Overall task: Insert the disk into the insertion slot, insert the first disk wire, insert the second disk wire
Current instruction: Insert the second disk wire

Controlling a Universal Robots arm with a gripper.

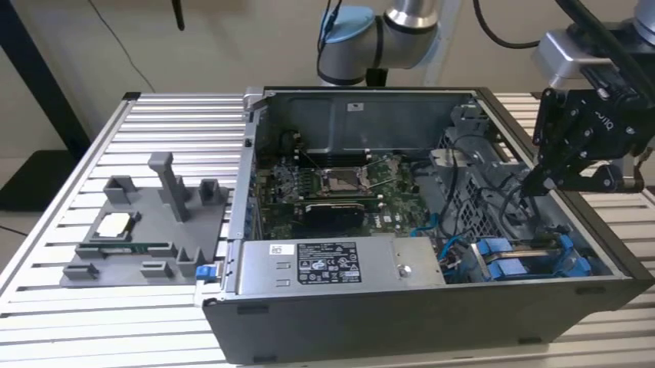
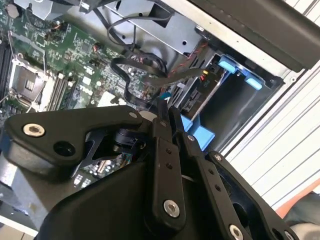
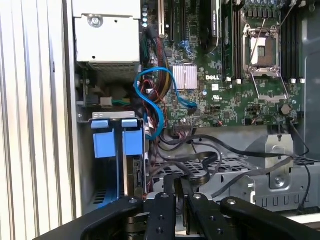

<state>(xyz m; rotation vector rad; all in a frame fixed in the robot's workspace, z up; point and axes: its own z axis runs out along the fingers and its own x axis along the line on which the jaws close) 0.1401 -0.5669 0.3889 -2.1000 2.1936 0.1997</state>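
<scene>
Your fingers [image 2: 162,137] look almost closed, probably on something thin; so close above the loose black cables [image 3: 200,162] beside the disk [image 3: 132,142], they could snag one.

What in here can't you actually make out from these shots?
- Disk, second wrist view: edge-on behind its blue carrier and black cables; how deep it sits is hidden.
- Those cables' far ends, first wrist view: the end effector covers them.
- CPU on the grey tray, exterior view: too small to tell which model.
</scene>
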